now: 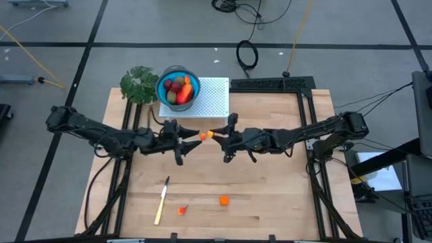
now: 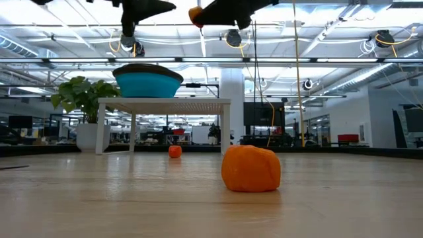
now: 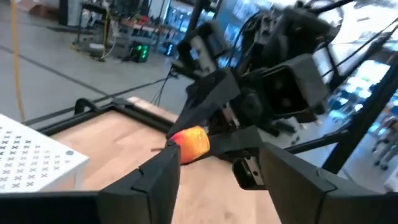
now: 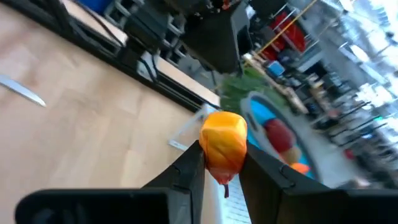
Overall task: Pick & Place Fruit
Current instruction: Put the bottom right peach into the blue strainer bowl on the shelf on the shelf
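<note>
A yellow-orange fruit piece (image 4: 222, 144) sits between the fingers of my right gripper (image 4: 222, 163), high over the middle of the table (image 1: 210, 134). My left gripper (image 3: 217, 155) is open and faces it from the left, its fingertips just short of the piece (image 3: 189, 144). Whether they touch it, I cannot tell. A blue bowl (image 1: 178, 88) holding red, orange and olive-brown pieces stands on a white perforated stand (image 1: 210, 98). Two small orange pieces (image 1: 223, 200) (image 1: 181, 210) lie on the table near its near edge. My right gripper pinches the yellow-orange piece (image 4: 219, 155) between its two fingertips (image 4: 186, 168), one on each side. The fingers come level from the table's right. The piece is lifted clear, well above the tabletop (image 2: 195, 14).
A pale-handled knife (image 1: 162, 200) lies near the near edge, left of the small pieces. A green leafy plant (image 1: 140, 84) stands left of the bowl. A black frame (image 1: 307, 88) borders the table's right and far sides. Bare wood (image 1: 270, 189) lies below both grippers.
</note>
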Controlling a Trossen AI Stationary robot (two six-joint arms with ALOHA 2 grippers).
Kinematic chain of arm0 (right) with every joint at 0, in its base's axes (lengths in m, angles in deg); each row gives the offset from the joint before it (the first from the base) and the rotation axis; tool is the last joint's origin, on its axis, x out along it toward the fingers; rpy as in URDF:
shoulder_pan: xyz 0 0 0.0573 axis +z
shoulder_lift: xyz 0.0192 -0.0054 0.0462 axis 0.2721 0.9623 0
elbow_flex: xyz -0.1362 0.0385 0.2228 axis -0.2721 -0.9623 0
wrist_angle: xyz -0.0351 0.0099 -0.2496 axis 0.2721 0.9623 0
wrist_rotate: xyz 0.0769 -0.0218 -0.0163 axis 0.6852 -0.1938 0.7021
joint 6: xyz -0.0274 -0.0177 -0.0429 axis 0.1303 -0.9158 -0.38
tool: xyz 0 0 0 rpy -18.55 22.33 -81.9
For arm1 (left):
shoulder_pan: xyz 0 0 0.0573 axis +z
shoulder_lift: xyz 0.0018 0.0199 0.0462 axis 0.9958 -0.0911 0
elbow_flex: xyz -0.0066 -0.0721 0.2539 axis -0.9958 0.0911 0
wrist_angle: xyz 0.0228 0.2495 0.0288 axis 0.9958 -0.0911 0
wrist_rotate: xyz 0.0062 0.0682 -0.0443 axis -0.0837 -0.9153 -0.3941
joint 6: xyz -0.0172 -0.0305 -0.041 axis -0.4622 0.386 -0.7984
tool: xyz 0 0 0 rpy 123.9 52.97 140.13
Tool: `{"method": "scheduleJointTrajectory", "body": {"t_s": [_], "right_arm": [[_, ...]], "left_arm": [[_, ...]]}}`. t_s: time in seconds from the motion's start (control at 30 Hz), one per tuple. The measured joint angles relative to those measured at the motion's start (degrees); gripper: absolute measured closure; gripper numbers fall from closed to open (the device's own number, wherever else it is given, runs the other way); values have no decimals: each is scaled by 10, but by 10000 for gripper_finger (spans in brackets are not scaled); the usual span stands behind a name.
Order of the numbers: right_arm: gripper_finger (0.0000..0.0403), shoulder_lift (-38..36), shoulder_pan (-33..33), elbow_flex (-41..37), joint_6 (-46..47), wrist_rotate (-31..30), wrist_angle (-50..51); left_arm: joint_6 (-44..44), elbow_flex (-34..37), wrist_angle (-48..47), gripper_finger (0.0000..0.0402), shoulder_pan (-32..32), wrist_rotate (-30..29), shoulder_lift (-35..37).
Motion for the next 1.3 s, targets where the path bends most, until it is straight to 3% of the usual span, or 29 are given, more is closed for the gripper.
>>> {"method": "scheduleJointTrajectory", "body": {"t_s": [0.33,0.5,0.77,1.3], "right_arm": [[325,0,16,0,-126,-19,-11],[323,0,16,0,-130,-23,-11],[324,0,16,0,-136,-93,-11],[324,0,14,1,-160,-95,-35]], "left_arm": [[-2,-63,-33,167,24,-1,-66],[0,-88,-48,167,25,-14,-91],[1,-123,-118,167,25,-73,-99],[1,-124,-103,167,27,-93,-115]]}}
